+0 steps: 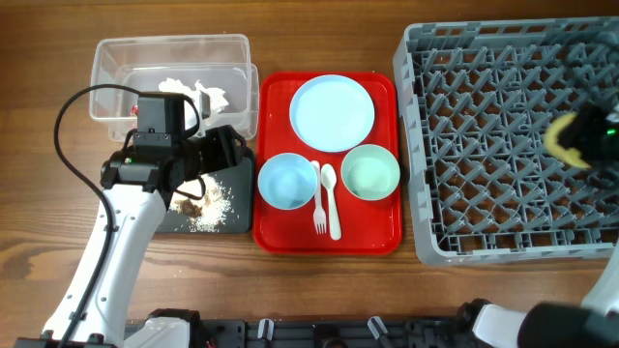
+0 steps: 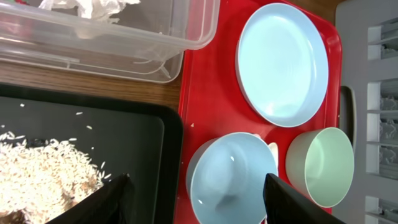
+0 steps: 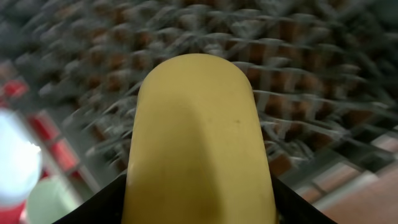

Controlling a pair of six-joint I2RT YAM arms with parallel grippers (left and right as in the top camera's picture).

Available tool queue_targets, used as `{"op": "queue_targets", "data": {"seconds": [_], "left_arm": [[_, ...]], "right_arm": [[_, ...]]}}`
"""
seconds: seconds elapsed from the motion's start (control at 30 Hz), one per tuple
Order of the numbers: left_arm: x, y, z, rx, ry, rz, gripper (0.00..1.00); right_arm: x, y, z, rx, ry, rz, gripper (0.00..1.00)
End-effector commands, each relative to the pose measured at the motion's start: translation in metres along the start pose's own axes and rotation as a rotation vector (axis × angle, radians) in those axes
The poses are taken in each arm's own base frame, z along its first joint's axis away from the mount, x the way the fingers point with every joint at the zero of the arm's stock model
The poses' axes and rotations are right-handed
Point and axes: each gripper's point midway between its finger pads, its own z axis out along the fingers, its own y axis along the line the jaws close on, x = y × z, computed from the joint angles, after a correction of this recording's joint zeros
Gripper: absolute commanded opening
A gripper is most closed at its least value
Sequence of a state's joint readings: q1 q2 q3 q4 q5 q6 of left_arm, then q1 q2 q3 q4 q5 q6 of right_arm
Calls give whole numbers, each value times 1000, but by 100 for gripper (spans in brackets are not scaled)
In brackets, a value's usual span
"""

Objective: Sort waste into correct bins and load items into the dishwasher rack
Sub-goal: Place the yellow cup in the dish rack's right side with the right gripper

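- The step in hand looks like loading: the right claw [image 1: 580, 133] is clenched on the small yellow cup [image 3: 198, 143] and holds it in the air above the right part of the dishwasher rack [image 1: 418, 174].
- The right wrist view is blurred, so the arm seems to be moving. Which peg row lies under the cup cannot be told.
- The next move likely calls for lowering the cup between the pegs. It should be seated steadily before the claw lets go, or it may tip over.
- The left claw [image 2: 196, 183] is released, with its fingers spread wide and nothing between them. It hangs over the seam between the black tray [image 2: 124, 130] and the red tray [image 1: 276, 232].
- The food scraps [image 1: 208, 203] lie in the black tray, and the tissue pieces [image 1: 198, 92] lie in the clear tub [image 1: 106, 68]. The waste sorting therefore appears largely done.
- Left to load from the red tray on the bench [image 1: 48, 242] are:
  - the plate [image 1: 332, 113]
  - the pale blue bowl [image 1: 287, 181]
  - the mint green bowl [image 1: 370, 172]
  - the fork [image 1: 319, 208]
  - the spoon [image 1: 331, 203]
- The pale blue bowl sits nearest the left claw, so it seems the likeliest thing for that claw to take next.
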State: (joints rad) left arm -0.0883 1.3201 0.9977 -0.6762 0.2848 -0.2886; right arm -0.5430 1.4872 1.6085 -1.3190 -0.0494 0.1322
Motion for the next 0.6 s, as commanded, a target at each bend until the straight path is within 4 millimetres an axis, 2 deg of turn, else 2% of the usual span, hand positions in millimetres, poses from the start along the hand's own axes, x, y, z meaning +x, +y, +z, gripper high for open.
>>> {"op": "queue_targets", "data": {"seconds": [0.0,0.07,0.13,0.2,0.27,0.3,0.33,0.37,0.4,0.43,0.47,0.57], "left_arm": [[-4,3,-5,-14,-25,22,67],[-3,3,-5,-15,-20,20,67],[0,4,-5,-20,-7,16,67],[3,6,-5,-24,5,13,67],[3,6,-5,-24,5,12,67],[3,5,-5,-24,6,13,67],[3,5,-5,-24,6,10,67],[3,5,-5,-24,6,10,67],[3,5,-5,-24,6,10,67],[3,5,-5,-24,6,10,67],[3,5,-5,-24,6,10,67],[3,5,-5,-24,6,9,67]], "right_arm": [[-22,-61,20,160,7,195,4],[-21,-88,46,190,75,289,4],[-15,-106,69,207,143,339,4],[-11,-111,96,204,210,368,4],[-6,-106,111,170,256,374,5],[-4,-103,118,151,276,377,14],[-2,-104,122,150,291,376,29],[1,-102,124,145,309,377,54],[3,-99,125,125,321,372,74],[3,-93,126,84,328,352,86],[3,-84,125,35,335,341,95],[-2,-77,110,0,295,340,97]]}}
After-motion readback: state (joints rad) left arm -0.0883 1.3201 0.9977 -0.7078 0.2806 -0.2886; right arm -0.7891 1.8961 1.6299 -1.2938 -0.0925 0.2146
